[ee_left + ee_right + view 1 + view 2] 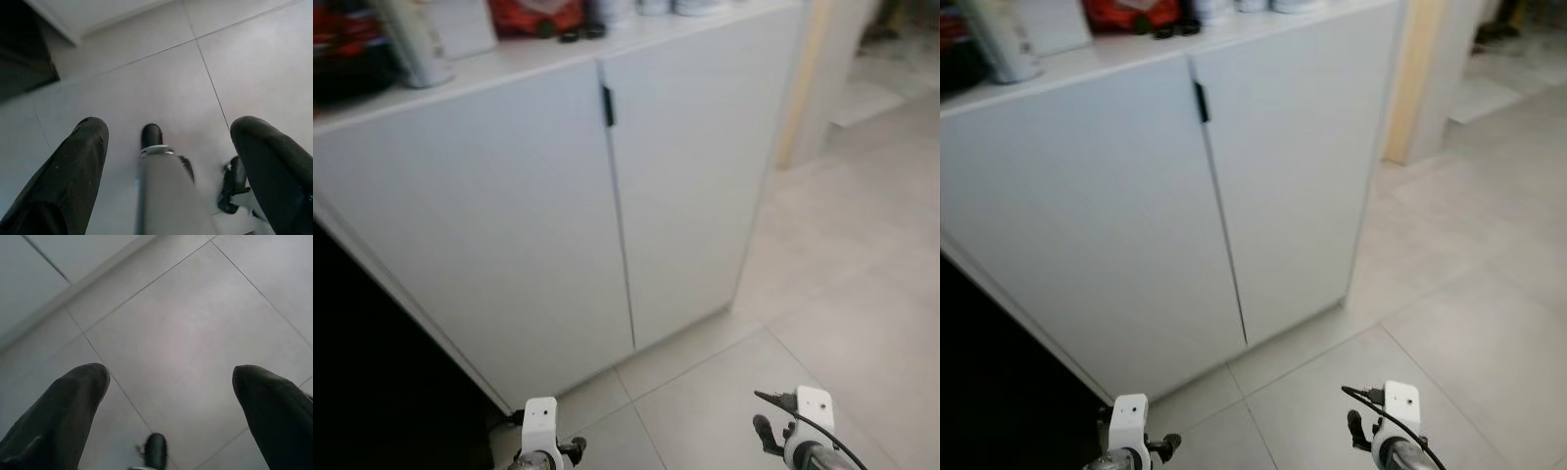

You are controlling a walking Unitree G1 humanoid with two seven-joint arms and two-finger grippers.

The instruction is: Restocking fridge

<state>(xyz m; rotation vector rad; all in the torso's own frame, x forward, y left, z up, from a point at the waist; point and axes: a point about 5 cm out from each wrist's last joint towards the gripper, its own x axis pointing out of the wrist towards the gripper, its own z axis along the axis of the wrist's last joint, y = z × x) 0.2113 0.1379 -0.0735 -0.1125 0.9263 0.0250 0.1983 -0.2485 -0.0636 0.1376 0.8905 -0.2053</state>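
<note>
Both grippers hung low over the tiled floor, left gripper and right gripper spread wide and empty. Ahead and above them stood a closed white cabinet; the black fridge stood to its left, restocking apparently unstarted.

**White cabinet top and tiled floor**

A white two-door cabinet stands on a floor of large pale tiles with thin grout lines. Its top is the surface, a white slab seen at the upper edge of the head views. On it, toward the robot's left, stands a pale cylindrical container with small print, upright. Beside it is a white box-like item. Further right lies something red and orange, with small dark objects just in front of it near the edge. At the right end are light, rounded containers, cut off by the frame. At the far left, a dark and red blurred item rests on the surface
</note>
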